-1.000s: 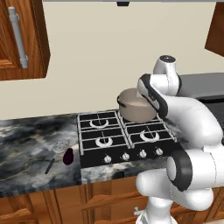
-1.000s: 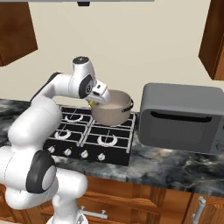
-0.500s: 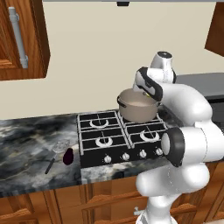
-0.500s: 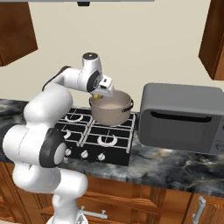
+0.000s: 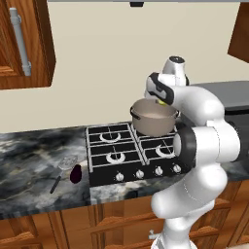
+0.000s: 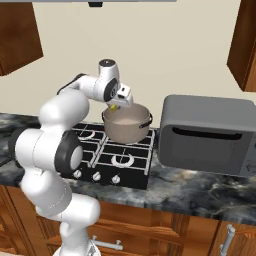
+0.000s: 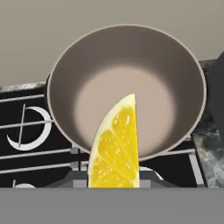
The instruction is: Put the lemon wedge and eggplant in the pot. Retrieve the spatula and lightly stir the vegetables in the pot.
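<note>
There is one pot point(image 5: 154, 118). There is one lemon wedge point(image 7: 114, 146). There is one eggplant point(image 5: 76, 174) and one spatula point(image 5: 62, 169). The stove point(image 5: 130, 152) has four burners and four knobs. There is one grey microwave point(image 6: 210, 134).

The white arm rises from the lower right of the left base view, elbow bent, wrist angled down; its gripper point(image 5: 162, 102) sits right of centre, fingers closed on something yellow.
</note>
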Controlling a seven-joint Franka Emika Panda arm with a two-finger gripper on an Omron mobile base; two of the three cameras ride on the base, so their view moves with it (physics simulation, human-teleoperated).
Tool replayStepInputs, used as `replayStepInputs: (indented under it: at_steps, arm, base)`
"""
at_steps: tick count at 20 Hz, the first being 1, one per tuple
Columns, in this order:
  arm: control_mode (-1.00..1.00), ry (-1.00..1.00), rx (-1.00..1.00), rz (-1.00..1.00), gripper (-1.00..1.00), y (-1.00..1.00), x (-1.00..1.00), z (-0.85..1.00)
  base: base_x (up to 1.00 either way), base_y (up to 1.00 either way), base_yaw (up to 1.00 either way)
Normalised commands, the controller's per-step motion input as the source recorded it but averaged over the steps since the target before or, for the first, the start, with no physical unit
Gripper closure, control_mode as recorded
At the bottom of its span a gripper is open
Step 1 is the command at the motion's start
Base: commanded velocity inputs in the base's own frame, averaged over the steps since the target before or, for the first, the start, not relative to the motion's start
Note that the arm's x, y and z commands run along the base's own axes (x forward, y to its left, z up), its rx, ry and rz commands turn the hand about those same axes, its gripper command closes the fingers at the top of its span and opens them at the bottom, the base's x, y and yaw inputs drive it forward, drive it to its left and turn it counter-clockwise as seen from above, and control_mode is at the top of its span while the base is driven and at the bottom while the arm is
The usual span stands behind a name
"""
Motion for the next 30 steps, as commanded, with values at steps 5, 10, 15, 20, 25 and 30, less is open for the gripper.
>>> replayStepInputs:
  at_steps: [5, 10, 15, 20, 25, 30]
  arm:
    - [-1.00, 0.00, -0.02, 0.00, 1.00, 0.00, 0.01, -0.27]
    - [-1.00, 0.00, -0.04, 0.00, 1.00, 0.02, 0.02, -0.38]
    - [-1.00, 0.00, -0.05, 0.00, 1.00, 0.03, 0.04, -0.39]
    - [-1.00, 0.00, 0.00, 0.00, 1.00, 0.00, 0.12, -0.18]
    - [-1.00, 0.04, 0.00, 0.00, 1.00, 0.00, 0.12, -0.16]
    - [-1.00, 0.07, 0.00, 0.01, 1.00, -0.03, 0.17, -0.04]
  base:
    - [0.00, 0.00, 0.00]
    - [0.00, 0.00, 0.00]
    - [0.00, 0.00, 0.00]
    - [0.00, 0.00, 0.00]
    - [0.00, 0.00, 0.00]
    - [0.00, 0.00, 0.00]
